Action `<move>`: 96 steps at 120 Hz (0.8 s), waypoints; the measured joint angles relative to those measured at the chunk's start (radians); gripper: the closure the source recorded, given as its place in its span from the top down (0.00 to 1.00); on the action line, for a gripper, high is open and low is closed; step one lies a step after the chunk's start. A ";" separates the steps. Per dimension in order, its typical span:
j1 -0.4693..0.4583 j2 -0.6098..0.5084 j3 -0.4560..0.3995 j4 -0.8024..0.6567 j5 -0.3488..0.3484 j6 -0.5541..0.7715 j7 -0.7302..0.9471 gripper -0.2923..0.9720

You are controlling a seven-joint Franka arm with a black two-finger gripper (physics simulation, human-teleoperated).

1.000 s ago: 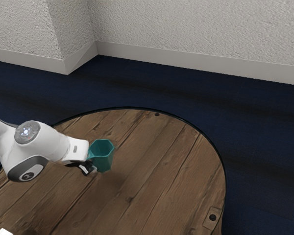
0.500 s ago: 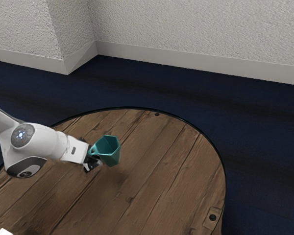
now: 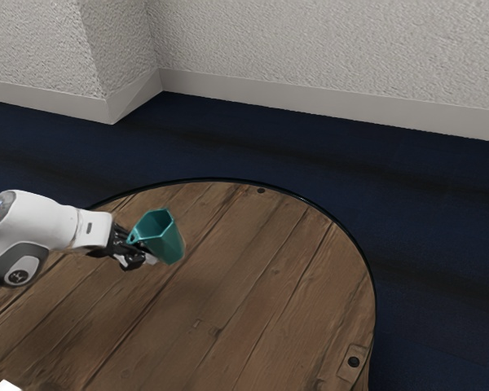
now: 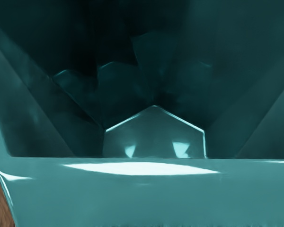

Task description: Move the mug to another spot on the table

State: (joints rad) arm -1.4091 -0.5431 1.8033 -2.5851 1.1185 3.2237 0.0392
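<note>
Gripping mug (image 3: 161,235) by handle with gripper (image 3: 133,249), jaws narrow, clenched on handle. Holding it tilted above table (image 3: 269,285), toward 9 o'clock side.

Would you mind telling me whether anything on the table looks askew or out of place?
The teal faceted mug is tilted rather than upright, gripped at its handle by the black hand and apparently lifted off the round wooden table. That fits carrying it; I see nothing spilled or damaged.
</note>
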 joint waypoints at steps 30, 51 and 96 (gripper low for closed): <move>-0.119 -0.074 0.113 0.038 0.039 -0.119 0.019 0.16; -0.161 -0.104 0.140 0.040 0.047 -0.156 0.028 0.16; -0.159 -0.130 0.171 0.044 0.066 -0.179 0.039 0.19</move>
State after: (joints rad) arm -1.5683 -0.6732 1.9745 -2.5409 1.1841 3.0444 0.0778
